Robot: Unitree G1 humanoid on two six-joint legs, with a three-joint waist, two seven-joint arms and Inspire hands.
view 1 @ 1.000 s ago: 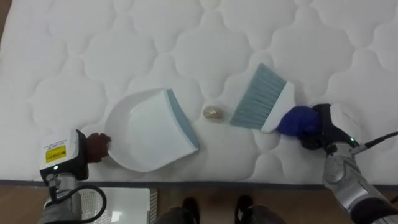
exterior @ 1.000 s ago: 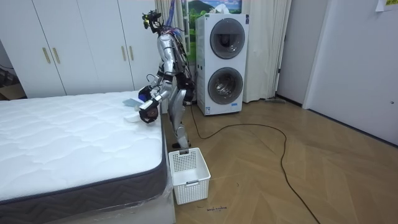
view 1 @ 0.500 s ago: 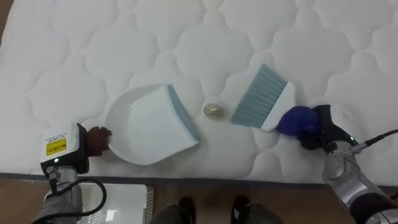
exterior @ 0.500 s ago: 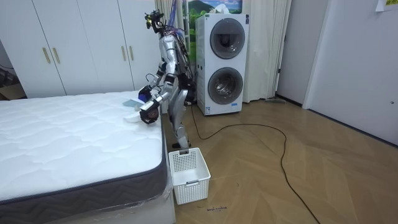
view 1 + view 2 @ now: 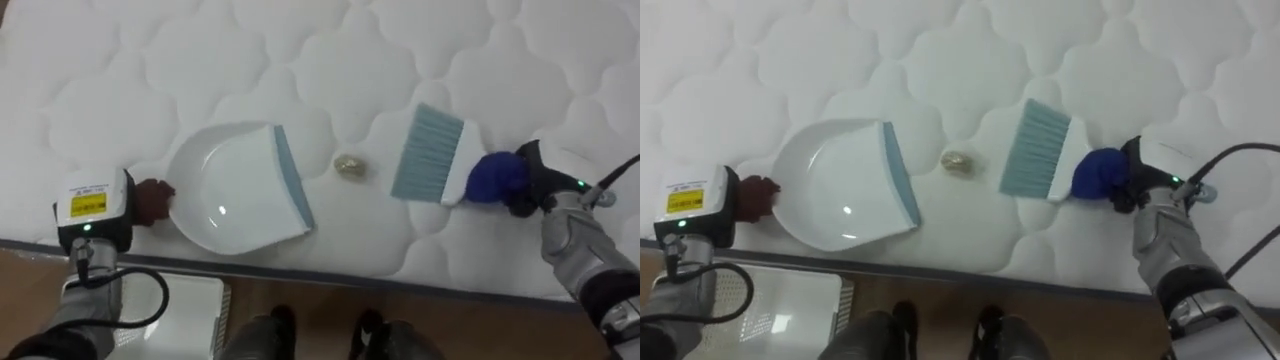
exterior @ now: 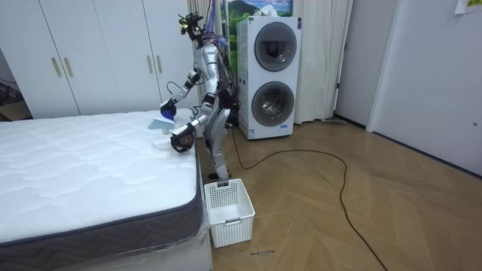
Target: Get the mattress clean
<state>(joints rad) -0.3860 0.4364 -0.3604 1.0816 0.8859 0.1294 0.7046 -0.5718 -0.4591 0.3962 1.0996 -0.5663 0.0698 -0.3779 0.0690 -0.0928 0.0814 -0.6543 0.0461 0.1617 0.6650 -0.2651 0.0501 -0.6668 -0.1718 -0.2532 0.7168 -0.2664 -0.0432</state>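
Note:
A white dustpan [image 5: 235,200] with a blue-grey lip lies flat on the white quilted mattress [image 5: 300,60], near its front edge. My left hand [image 5: 95,212] is shut on its handle [image 5: 152,200]. A small pale scrap [image 5: 349,166] lies between the pan's lip and a hand brush [image 5: 427,152] with grey-blue bristles. The right hand [image 5: 540,188] is shut on the brush's handle [image 5: 494,178], and the bristles rest on the mattress just right of the scrap. In the room view I stand at the bed's side [image 6: 113,162], both arms out over it.
A white plastic basket [image 6: 230,211] stands on the wooden floor by the bed, below my left hand [image 5: 695,215]. The mattress edge [image 5: 330,275] runs along the lower part of the eye views. Stacked washing machines [image 6: 267,75] and wardrobes [image 6: 98,53] stand behind me.
The whole eye view has shifted. The brush has turned more upright and sits a little further right of the scrap. In the room view my right arm has lifted outward.

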